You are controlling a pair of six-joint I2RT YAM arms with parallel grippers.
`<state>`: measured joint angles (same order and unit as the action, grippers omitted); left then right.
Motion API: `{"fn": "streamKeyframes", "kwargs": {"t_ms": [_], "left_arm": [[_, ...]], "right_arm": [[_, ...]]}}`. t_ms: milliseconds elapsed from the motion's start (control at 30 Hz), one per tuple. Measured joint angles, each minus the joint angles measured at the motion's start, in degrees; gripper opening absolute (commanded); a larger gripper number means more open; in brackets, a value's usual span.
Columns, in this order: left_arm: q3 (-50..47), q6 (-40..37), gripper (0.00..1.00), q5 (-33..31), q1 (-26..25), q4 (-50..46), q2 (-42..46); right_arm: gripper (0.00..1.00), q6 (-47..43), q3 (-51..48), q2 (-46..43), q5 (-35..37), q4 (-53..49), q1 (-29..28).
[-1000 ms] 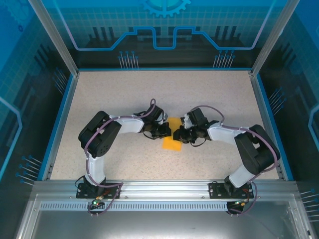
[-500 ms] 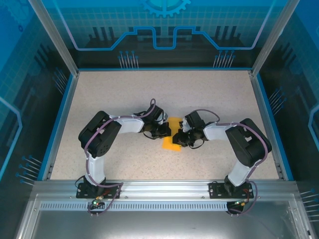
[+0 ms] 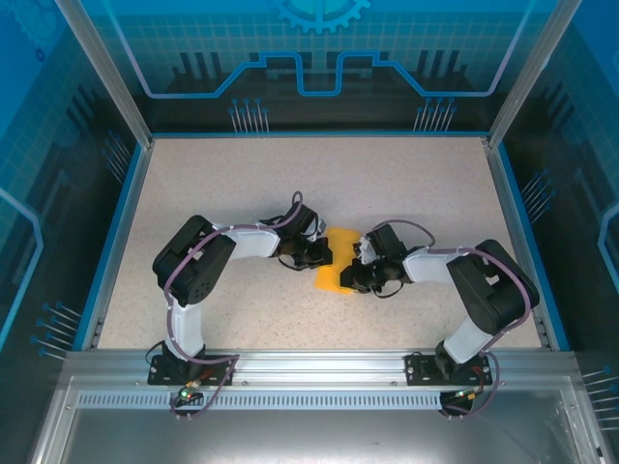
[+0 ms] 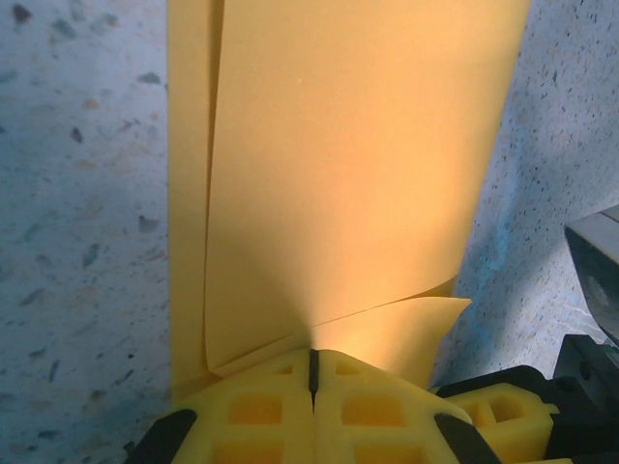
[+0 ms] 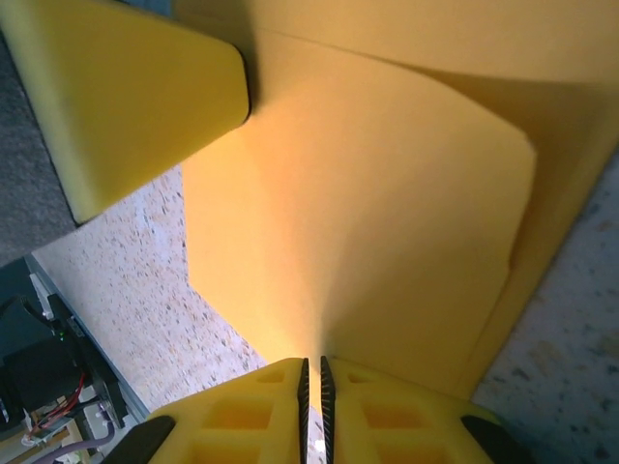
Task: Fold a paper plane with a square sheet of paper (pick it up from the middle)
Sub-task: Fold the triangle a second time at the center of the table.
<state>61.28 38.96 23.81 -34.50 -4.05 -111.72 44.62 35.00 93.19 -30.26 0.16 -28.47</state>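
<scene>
The square sheet of paper, orange-yellow and partly folded with layered flaps, lies at the middle of the table between both arms. My left gripper is at its left edge. In the left wrist view the jaws of the left gripper are shut on the paper, which fans out from the pinch. My right gripper is at the paper's right edge. The right gripper has a curved flap of the paper between its still partly open jaws.
The speckled table is walled by a blue rim and aluminium posts. One yellow finger of the left gripper sits close over the paper in the right wrist view. The right gripper's body shows low right in the left wrist view.
The right gripper has shifted slightly toward the near right, and its arm has moved with it. More of the paper's far flap shows. The left arm has stayed put.
</scene>
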Motion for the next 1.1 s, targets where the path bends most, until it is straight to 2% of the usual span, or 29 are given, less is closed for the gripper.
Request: {"fn": "streamKeyframes", "kwargs": {"t_ms": [500, 700, 867, 1100], "left_arm": [[0.0, 0.0, 0.06, 0.0, 0.0, 0.0, 0.0], [0.0, 0.0, 0.07, 0.1, 0.0, 0.0, 0.0], [0.1, 0.1, 0.08, 0.3, 0.0, 0.0, 0.0], [0.1, 0.2, 0.11, 0.5, 0.0, 0.0, 0.0]], "right_arm": [[0.16, -1.8, -6.1, -6.0, -0.9, -1.0, 1.6], [0.23, -2.0, -7.6, -10.3, -0.9, -5.0, 3.7], [0.29, -2.0, -5.4, -15.3, 2.8, -10.3, 5.2], [0.33, -0.6, 0.0, -12.5, 4.5, -10.6, 5.6]]}}
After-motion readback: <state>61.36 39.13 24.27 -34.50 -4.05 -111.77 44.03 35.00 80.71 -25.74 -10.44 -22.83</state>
